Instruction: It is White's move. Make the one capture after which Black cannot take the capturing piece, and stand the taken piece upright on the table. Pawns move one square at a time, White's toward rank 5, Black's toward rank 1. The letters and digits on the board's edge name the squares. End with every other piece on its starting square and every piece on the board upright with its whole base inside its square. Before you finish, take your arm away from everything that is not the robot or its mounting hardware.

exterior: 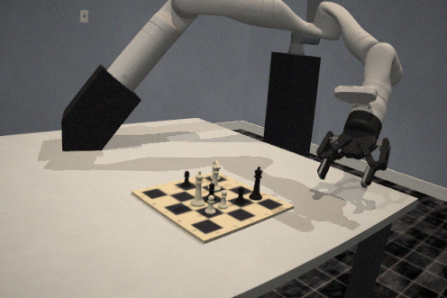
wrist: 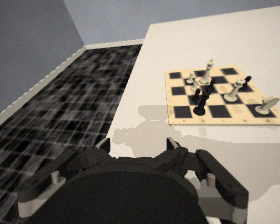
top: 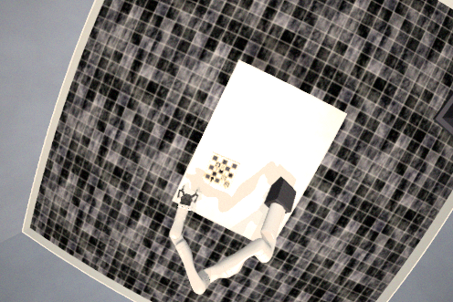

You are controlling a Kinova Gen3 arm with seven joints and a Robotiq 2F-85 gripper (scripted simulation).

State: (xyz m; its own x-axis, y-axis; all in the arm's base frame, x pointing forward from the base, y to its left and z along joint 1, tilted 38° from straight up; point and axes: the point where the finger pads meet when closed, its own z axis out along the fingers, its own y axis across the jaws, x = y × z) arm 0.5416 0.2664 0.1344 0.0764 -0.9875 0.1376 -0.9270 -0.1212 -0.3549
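1. End effector: my gripper (top: 188, 188) (exterior: 342, 180) (wrist: 138, 143) is released, fingers spread, with nothing between them. It hangs above the table (top: 283, 113) (exterior: 90, 233) (wrist: 166, 40), beside its near corner and off the board. I judge this stand-off suitable for approaching or withdrawing without brushing a piece.

2. Arm: my links (top: 233, 259) (exterior: 239, 5) arch from the black mount (top: 279, 194) (exterior: 96, 112) around the board, leaving the airspace over the pieces free.

3. Board: the chessboard (top: 220, 159) (exterior: 193, 218) (wrist: 180, 101) lies flat on the table. The tall black piece (exterior: 257, 184) (wrist: 201, 104) stands on my side of it. Around the middle, a tall white piece (exterior: 197, 193) (wrist: 207, 72), two white pawns and a black pawn (exterior: 211, 193) stand close together; there, open fingers could tip a neighbour, so a narrow, vertical entry is advisable.

4. Capture: all three black pawns remain on the board. Edge marks are illegible; I cannot tell which capture is safe. No taken piece is visible standing off the board.
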